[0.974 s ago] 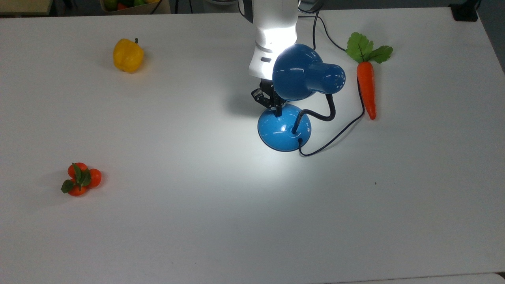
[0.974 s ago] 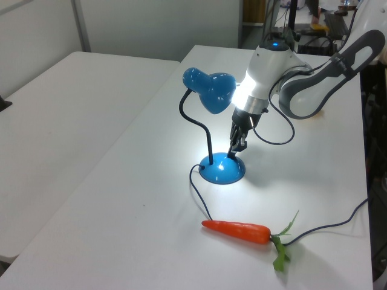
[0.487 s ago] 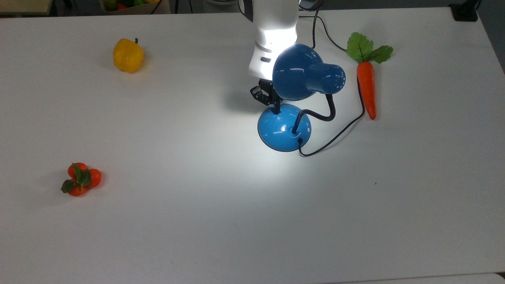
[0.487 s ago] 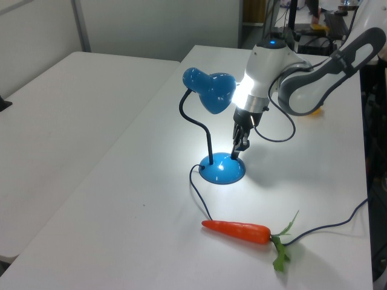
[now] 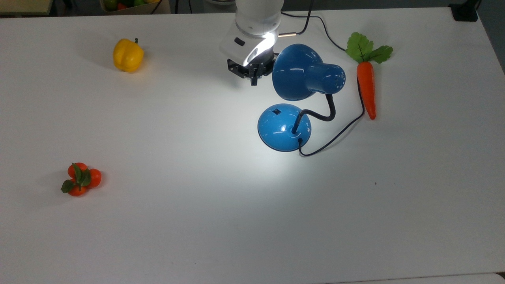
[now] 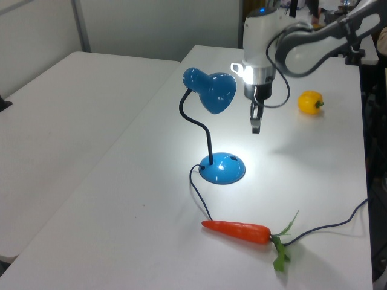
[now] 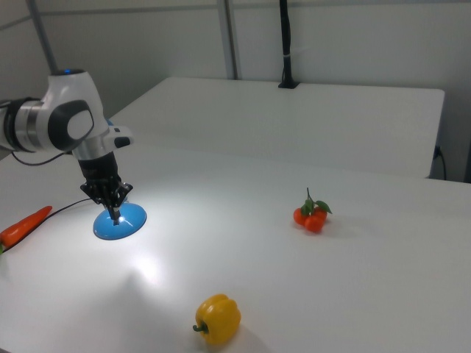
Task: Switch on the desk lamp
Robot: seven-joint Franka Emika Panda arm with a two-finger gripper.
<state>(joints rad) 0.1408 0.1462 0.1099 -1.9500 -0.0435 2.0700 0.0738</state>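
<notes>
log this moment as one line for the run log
task: turn on lamp | lamp: lit | switch: uncovered | gripper: raised above table, apart from base, fingers together, empty

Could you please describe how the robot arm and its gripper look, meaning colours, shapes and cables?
The robot arm has glossy white rounded shells with grey joint sections. Its white wrist housing carries a small dark marking. A thin black cable loops beside the wrist. The two-finger gripper is black, slim and narrow, mounted below a black flange.
</notes>
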